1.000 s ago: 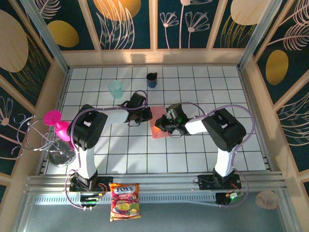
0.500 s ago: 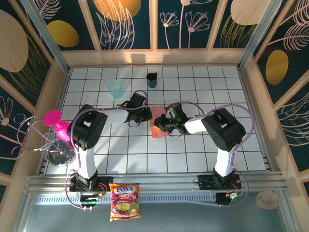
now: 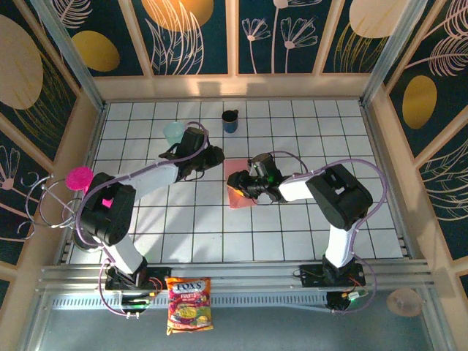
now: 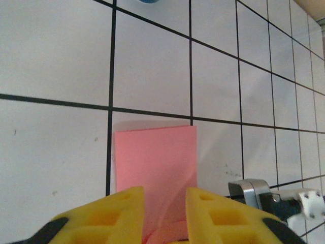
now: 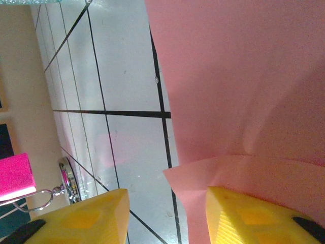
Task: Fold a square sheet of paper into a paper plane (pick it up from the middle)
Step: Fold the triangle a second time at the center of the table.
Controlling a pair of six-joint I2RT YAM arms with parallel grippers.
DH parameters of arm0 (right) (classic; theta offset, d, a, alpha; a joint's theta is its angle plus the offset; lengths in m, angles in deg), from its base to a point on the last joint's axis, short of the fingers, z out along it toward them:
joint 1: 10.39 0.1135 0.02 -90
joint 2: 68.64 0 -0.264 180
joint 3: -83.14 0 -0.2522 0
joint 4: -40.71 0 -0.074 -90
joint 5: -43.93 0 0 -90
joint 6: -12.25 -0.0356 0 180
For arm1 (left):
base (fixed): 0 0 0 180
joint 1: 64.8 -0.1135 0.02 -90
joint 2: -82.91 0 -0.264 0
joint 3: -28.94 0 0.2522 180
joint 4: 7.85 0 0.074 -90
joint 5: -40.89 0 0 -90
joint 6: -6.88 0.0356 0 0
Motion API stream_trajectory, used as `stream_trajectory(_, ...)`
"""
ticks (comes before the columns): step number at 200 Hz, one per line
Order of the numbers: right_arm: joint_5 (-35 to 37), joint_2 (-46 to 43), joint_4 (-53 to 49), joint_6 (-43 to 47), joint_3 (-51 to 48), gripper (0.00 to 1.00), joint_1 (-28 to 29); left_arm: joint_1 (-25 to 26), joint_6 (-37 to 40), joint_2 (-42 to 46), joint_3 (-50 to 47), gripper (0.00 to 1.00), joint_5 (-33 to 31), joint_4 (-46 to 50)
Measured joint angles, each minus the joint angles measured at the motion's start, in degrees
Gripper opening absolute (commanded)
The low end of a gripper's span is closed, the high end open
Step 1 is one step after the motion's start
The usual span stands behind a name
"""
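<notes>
While both arms reach in toward the middle of the tiled table (image 3: 307, 146), you can see the square sheet of paper (image 3: 235, 191) lying there between them, on the white tiles just left of centre. Your left gripper (image 3: 213, 157) sits just beside the sheet's far left corner, and your right gripper (image 3: 245, 184) is over its left-hand part. From the left wrist camera the paper (image 4: 155, 168) reads as a flat salmon-pink rectangle, taller than it is wide, lying across a black grout line. Its near end runs down into the gap of the left gripper (image 4: 165, 195). Those yellow fingers (image 4: 117, 213) stand a little apart with pink showing between them, so the jaws are partly open and clamp nothing. From the right wrist camera the paper (image 5: 244, 76) covers the right side of the view, with one pink layer lying over another, its edge curved and slightly lifted. That upper layer rests on the inner side of one finger (image 5: 254, 218) of the right gripper (image 5: 167, 195). The other finger is well clear across bare tile, so this hand is partly open and pinches nothing. Farther back stand a pale teal cup (image 3: 175, 134) and a dark blue cup (image 3: 230, 121), both apart from the paper.
</notes>
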Motion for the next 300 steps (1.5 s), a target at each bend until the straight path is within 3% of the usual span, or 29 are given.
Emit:
stream_trajectory(49,2.5,0.0,-2.7,0.4,-0.2,0.14,0.0,0.1,-0.6,0.8,-2.9,0.12,2.8,-0.2)
stream_trajectory(111,3.2,0.1,-4.1,0.6,-0.2,0.0,0.0,4.5,-0.5,-1.0,-5.3,0.03,6.8,-1.4)
stream_trajectory(207,2.9,0.3,-4.1,0.6,-0.2,0.0,0.0,6.5,-0.6,-7.8,-5.3,0.0,7.3,-1.9)
stream_trajectory(300,2.7,-0.8,-3.0,1.2,-1.2,0.0,-0.2,6.9,-0.3,-9.9,-3.3,0.0,2.8,0.2)
